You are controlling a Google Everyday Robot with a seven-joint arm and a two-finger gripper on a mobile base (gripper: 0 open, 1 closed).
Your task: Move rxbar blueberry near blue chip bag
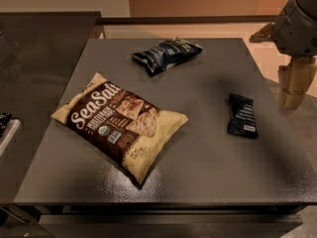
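Observation:
The rxbar blueberry [242, 115], a small dark navy-black wrapper with a white label, lies flat on the right side of the dark grey table [198, 167]. The blue chip bag [166, 55], glossy, wrinkly and dark blue, lies at the table's back middle, well apart from the bar. My gripper [294, 83] hangs at the right edge of the camera view, beyond the table's right edge, to the right of the bar and a little behind it. It holds nothing that I can see.
A big cream-and-brown "Sea Salt" bag [120, 123] lies on the table's left half. A dark counter [34, 58] adjoins the table on the left. A pale floor shows behind and to the right of the table.

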